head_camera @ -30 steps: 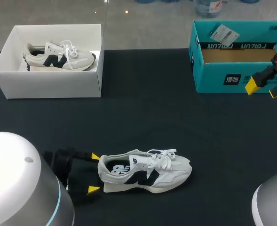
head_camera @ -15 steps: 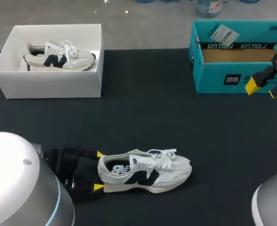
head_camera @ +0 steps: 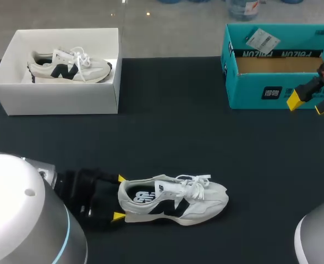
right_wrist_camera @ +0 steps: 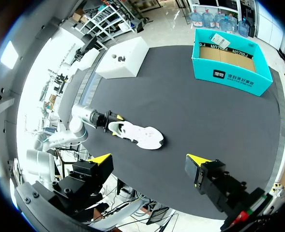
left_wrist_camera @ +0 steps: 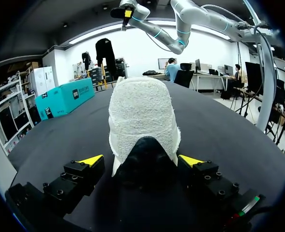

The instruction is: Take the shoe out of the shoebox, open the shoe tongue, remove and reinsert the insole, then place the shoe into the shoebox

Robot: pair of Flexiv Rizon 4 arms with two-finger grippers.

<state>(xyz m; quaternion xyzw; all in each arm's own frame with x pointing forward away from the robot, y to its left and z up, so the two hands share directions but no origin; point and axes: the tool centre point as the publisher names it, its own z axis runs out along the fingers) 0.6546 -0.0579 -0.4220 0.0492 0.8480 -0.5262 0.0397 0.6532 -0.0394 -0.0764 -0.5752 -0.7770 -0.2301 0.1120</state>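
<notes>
A white sneaker with black side markings (head_camera: 173,203) lies on its sole on the black table near the front edge, toe pointing right. My left gripper (head_camera: 119,197) is open at its heel, one yellow tip on each side. In the left wrist view the black heel tab of the sneaker (left_wrist_camera: 143,140) sits between the fingers of the left gripper (left_wrist_camera: 141,160), with small gaps on both sides. My right gripper (head_camera: 310,104) hangs open and empty at the far right, beside the teal box; from its own view the right gripper (right_wrist_camera: 148,159) is high above the sneaker (right_wrist_camera: 137,135).
A white shoebox (head_camera: 62,96) at the back left holds a second matching sneaker (head_camera: 68,65). A teal cardboard box (head_camera: 272,91) stands open at the back right with a paper tag (head_camera: 261,38) on its rim. Bare black tabletop lies between them.
My left gripper has slid right, closing in around the heel, and the sneaker has shifted a little to the right. The right arm has not moved.
</notes>
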